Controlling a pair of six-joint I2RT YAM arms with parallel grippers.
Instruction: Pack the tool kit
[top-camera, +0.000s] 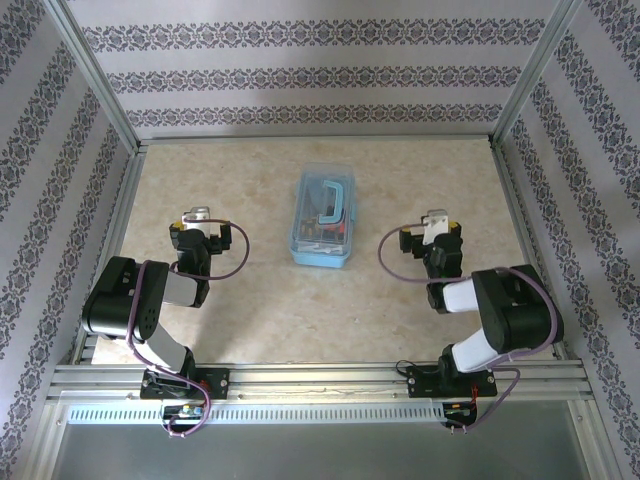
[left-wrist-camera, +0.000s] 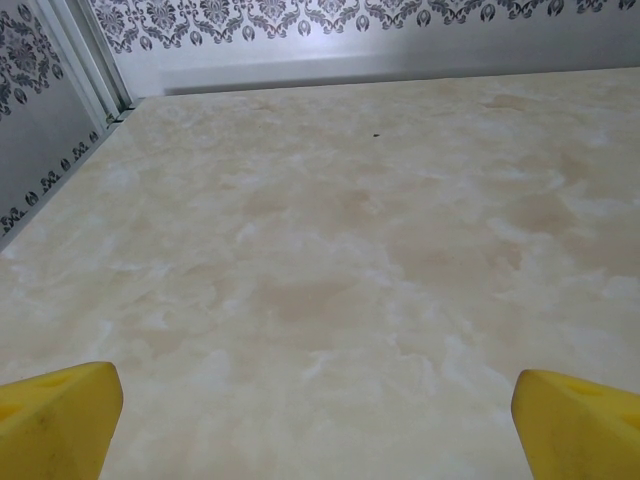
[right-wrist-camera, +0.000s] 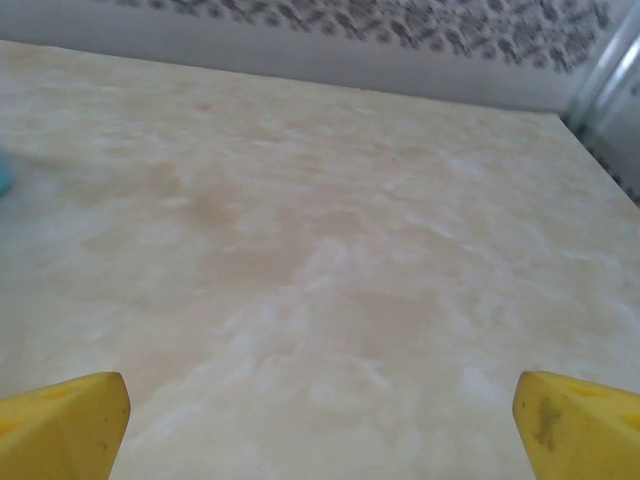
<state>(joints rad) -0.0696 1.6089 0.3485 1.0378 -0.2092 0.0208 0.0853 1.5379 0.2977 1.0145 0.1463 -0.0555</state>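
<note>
**Left gripper.** In the left wrist view, the left gripper (left-wrist-camera: 320, 425) stands with its jaws wide apart. Its two yellow fingers (left-wrist-camera: 60, 420) sit at the lower corners of the picture, and nothing lies between them. Bare desk fills the gap. In the top view, the left gripper (top-camera: 197, 214) hangs over the left half of the desk and points toward the far wall.

**Right gripper.** In the right wrist view, the right gripper (right-wrist-camera: 320, 425) is likewise spread wide. Its yellow fingers (right-wrist-camera: 60, 425) are at the lower corners and it holds nothing. In the top view, the right gripper (top-camera: 437, 218) is over the right half of the desk.

**Task item.** The top view locates the light-blue translucent plastic tool case (top-camera: 323, 218). It rests on the beige marbled desk (top-camera: 300, 310) between the two grippers and well apart from both. A blue C-shaped handle (top-camera: 337, 193) lies on its lid, with smaller items inside at the near end that are too small to identify. The lid covers the case. The right wrist view adds a light-blue sliver (right-wrist-camera: 3, 170) at its left edge.

**Surroundings.** Patterned wall panels (top-camera: 320, 60) in an aluminium frame (top-camera: 95, 80) enclose the desk. The left wrist view gives the far-left corner post (left-wrist-camera: 95, 60) up close.
</note>
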